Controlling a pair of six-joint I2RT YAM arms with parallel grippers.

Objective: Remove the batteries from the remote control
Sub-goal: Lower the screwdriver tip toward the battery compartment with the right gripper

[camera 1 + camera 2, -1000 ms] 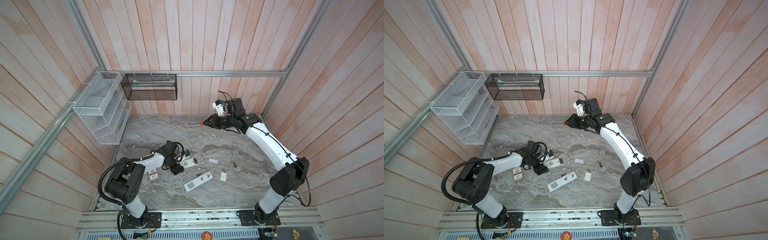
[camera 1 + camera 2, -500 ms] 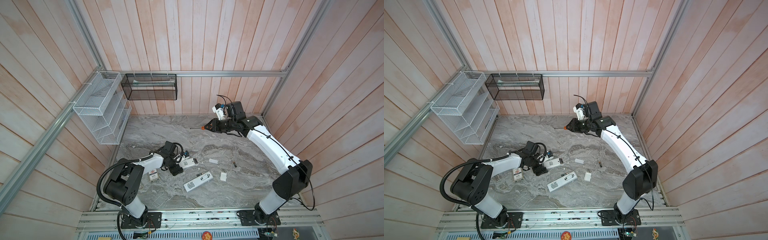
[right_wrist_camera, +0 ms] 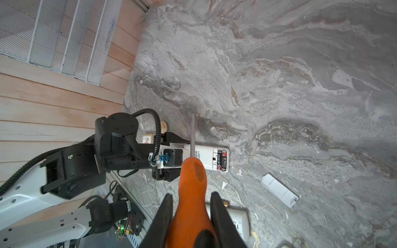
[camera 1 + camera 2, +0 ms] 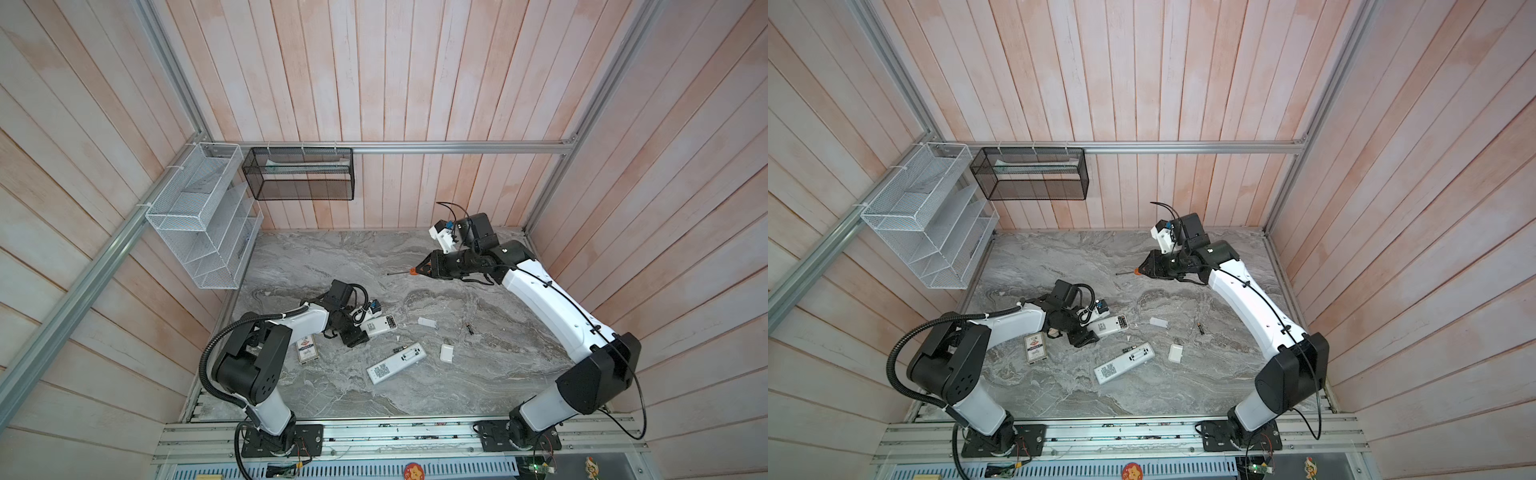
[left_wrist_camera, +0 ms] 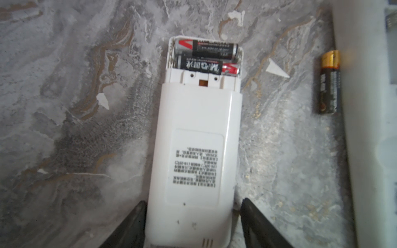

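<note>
Black-fingered right tool (image 3: 191, 194) clamps the orange-handled steel screwdriver (image 3: 193, 171); in a top view the white plastic remote (image 4: 376, 326) lies toward its 6 o'clock. Around it the left tool (image 5: 193, 201) straddles; whether it pinches, I cannot tell. Pin it, then lever the 2 black cylindrical batteries (image 5: 206, 50) from the open bay at its 3 o'clock end.

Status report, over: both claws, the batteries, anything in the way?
Left claw open, astride the remote. Right claw shut on the screwdriver, aloft. Two batteries seated in the remote, uncovered; one loose battery beside. Nothing over them.
</note>
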